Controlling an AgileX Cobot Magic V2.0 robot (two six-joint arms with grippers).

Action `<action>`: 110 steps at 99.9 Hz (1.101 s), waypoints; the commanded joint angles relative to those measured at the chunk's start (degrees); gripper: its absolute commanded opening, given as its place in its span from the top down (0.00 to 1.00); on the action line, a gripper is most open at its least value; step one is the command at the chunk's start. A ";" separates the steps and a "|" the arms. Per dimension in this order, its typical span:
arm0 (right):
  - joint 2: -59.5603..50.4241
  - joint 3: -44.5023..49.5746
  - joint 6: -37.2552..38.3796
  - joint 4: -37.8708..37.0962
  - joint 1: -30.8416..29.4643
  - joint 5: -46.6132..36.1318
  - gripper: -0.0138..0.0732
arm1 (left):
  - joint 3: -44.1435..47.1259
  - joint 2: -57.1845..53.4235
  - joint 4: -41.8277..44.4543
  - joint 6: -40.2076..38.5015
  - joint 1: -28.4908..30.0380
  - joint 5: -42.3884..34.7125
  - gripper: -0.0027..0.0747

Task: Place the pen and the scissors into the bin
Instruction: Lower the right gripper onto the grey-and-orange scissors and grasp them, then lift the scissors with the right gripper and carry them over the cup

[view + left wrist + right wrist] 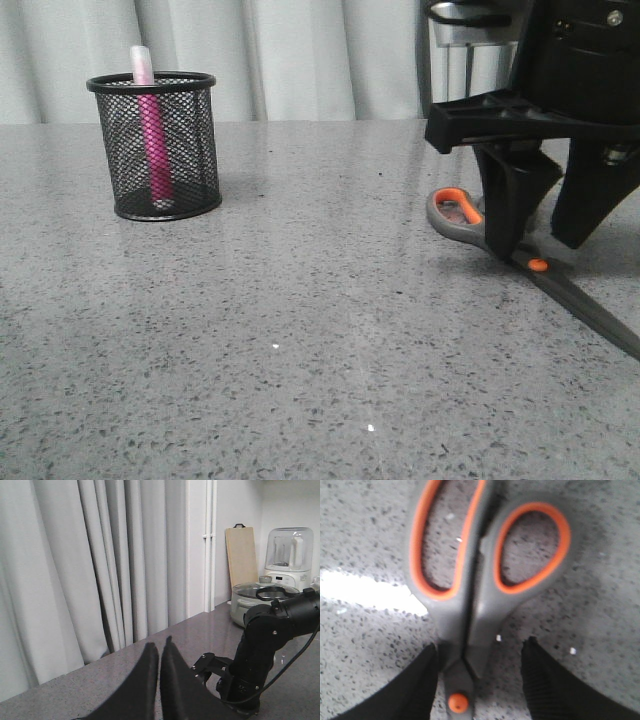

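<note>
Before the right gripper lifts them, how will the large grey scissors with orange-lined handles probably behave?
The large grey scissors with orange-lined handles look rigid, so they should not bend. The right gripper straddles them near the orange pivot screw, with long dark blades beyond, so they may tilt blade-down. Lying flat on the speckled grey table, they seem unlikely to roll.

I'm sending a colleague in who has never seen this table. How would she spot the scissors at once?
Start at the grey speckled table and look to its right side, under the right end effector, whose fingers straddle them. The scissors lie flat there, far from the black mesh bin holding the pink pen: grey handles lined in orange, orange pivot screw.
</note>
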 commanded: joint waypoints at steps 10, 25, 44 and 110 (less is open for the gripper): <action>-0.95 -1.34 -0.24 1.45 -0.38 -2.81 0.45 | -1.35 0.33 -2.16 -0.51 -0.37 -2.79 0.99; -0.83 -1.34 -1.16 1.45 -0.38 -3.87 0.45 | -1.35 0.33 -2.16 -0.51 -0.37 -2.79 0.99; 0.95 -1.34 -1.94 1.85 -0.38 -4.02 0.45 | -1.35 0.33 -2.30 -0.51 -0.37 -2.92 0.99; 1.32 -8.81 -3.20 0.19 0.69 -3.39 0.92 | -1.35 0.33 -2.30 -0.51 -0.37 -2.86 0.99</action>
